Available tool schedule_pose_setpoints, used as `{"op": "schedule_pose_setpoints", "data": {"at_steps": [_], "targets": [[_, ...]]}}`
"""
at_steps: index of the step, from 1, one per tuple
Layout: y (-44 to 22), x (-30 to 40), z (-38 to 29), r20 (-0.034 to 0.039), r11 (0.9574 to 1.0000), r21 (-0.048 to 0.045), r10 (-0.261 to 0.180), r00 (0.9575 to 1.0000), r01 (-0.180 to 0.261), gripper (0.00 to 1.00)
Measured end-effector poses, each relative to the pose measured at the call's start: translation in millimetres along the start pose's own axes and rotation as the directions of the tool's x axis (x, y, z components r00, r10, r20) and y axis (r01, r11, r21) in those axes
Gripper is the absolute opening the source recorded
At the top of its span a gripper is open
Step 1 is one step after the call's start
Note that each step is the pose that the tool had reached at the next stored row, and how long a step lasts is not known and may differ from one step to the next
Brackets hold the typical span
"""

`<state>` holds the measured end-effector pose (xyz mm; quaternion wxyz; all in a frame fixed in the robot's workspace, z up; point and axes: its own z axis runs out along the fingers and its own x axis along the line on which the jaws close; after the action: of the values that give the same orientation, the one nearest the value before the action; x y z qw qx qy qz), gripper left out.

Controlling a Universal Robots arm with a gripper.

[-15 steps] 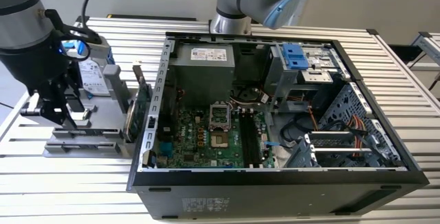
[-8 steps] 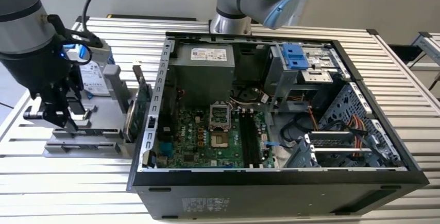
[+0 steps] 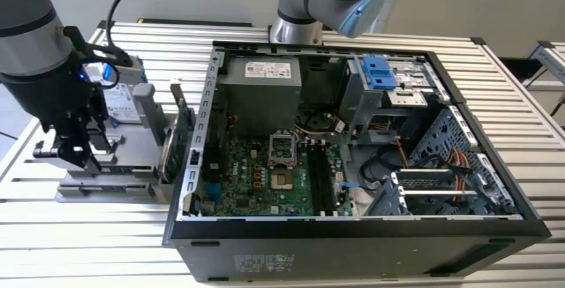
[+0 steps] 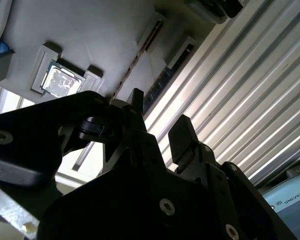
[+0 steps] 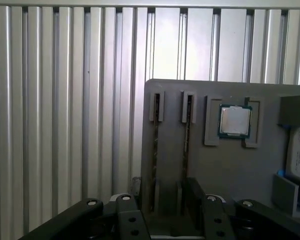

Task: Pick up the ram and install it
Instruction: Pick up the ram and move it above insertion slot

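Note:
The ram [image 5: 155,145] stands on edge in a narrow slot of the grey holder block [image 5: 225,170], seen as a thin dark strip; a second strip [image 5: 186,142] stands in the slot beside it. In the second wrist view the ram [image 4: 133,62] runs away from the fingertips. My gripper [image 5: 165,190] hangs just above the near end of these slots, open, one finger [image 5: 135,186] on each side and nothing between them. The second wrist view also shows the gripper [image 4: 160,117] with its fingers apart. In the exterior view the gripper [image 3: 75,150] is low over the holder, at that view's left.
A square processor chip [image 5: 234,121] lies in a pocket of the holder. On the holder stand a silver hard drive [image 3: 124,106] and a green expansion card [image 3: 181,136]. The open computer case [image 3: 353,225] sits on the slatted table [image 3: 97,241], its long memory slots [image 3: 322,182] on the motherboard.

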<state>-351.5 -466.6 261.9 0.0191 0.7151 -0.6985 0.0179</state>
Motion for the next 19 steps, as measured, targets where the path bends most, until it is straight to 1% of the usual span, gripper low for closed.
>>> {"op": "schedule_pose_setpoints", "data": {"at_steps": [14, 19], "targets": [[1.9, 2.5, 6.0, 0.0001, 1.0000, -0.0001, -0.004, 1.0000, 0.004, 1.00], [2.5, 3.9, 9.2, 0.0000, 1.0000, -0.0001, -0.006, 1.0000, 0.006, 1.00]]}}
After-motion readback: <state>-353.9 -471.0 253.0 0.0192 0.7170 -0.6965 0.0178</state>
